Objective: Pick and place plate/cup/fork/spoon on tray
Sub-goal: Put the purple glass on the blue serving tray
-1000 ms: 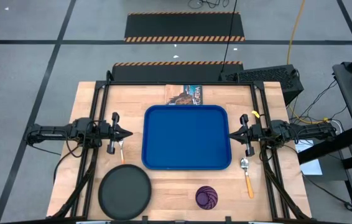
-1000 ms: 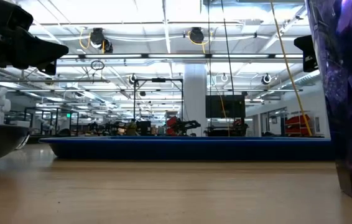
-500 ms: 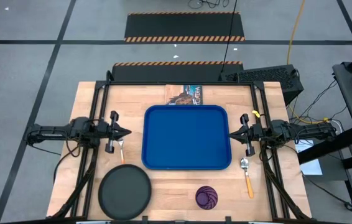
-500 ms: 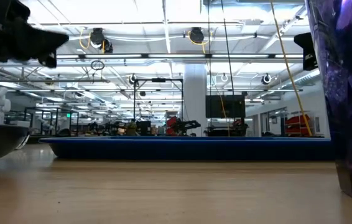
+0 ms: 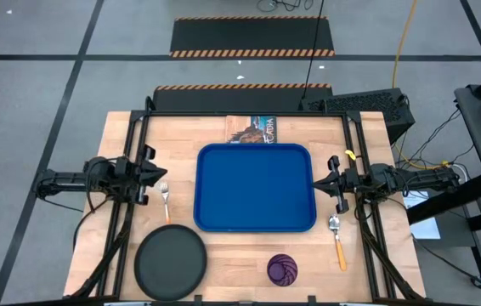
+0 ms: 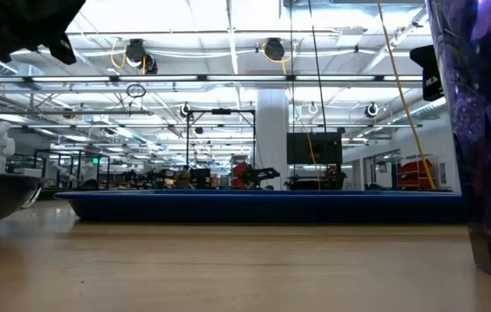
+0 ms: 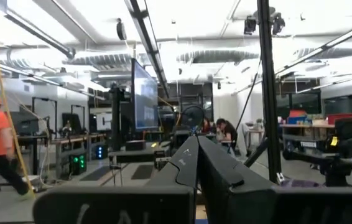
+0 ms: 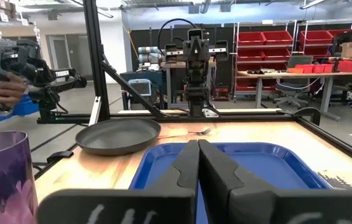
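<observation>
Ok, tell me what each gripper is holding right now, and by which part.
Nothing is held. The left gripper and right gripper both have their fingers shut on nothing, on either side of the tray.

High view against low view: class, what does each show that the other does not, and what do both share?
Only the high view shows the orange-handled fork and the orange-handled spoon. Only the low view shows the room behind the table. Both share the tray, the round dark plate, the ribbed purple cup and the right gripper.
</observation>
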You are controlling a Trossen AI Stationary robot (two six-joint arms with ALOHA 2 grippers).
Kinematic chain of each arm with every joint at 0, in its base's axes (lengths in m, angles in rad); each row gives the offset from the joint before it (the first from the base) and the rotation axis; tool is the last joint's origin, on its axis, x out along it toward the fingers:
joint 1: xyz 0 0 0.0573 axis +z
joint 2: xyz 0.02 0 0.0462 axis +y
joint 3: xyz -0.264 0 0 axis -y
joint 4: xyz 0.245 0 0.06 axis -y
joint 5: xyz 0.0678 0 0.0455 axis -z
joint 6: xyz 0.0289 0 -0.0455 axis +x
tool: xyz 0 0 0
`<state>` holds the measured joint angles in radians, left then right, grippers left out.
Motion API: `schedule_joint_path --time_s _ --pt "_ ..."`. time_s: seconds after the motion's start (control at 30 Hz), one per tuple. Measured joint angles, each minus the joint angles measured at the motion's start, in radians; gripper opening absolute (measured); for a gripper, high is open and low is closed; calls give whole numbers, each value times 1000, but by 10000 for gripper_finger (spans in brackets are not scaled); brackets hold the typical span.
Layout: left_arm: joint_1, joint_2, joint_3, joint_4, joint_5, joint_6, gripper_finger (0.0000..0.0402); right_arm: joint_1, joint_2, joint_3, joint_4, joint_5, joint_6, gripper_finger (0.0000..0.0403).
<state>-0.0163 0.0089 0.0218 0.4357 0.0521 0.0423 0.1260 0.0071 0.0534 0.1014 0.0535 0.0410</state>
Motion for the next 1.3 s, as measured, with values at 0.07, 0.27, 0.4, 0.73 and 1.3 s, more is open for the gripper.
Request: schedule_joint_path --time_s 0.07,0.27,0.4,0.73,1.3 --pt "0 0 18 4 0 -5 10 0 0 0 2 1 0 0" --pt "0 23 96 -2 1 -11 10 0 0 0 16 3 0 0" --pt "0 97 176 -57 1 -12 10 0 0 0 39 15 -2 0" --pt "0 381 458 -171 32 -21 10 0 0 0 50 30 0 0" --pt "-18 786 945 -422 86 -9 10 0 0 0 70 31 30 0"
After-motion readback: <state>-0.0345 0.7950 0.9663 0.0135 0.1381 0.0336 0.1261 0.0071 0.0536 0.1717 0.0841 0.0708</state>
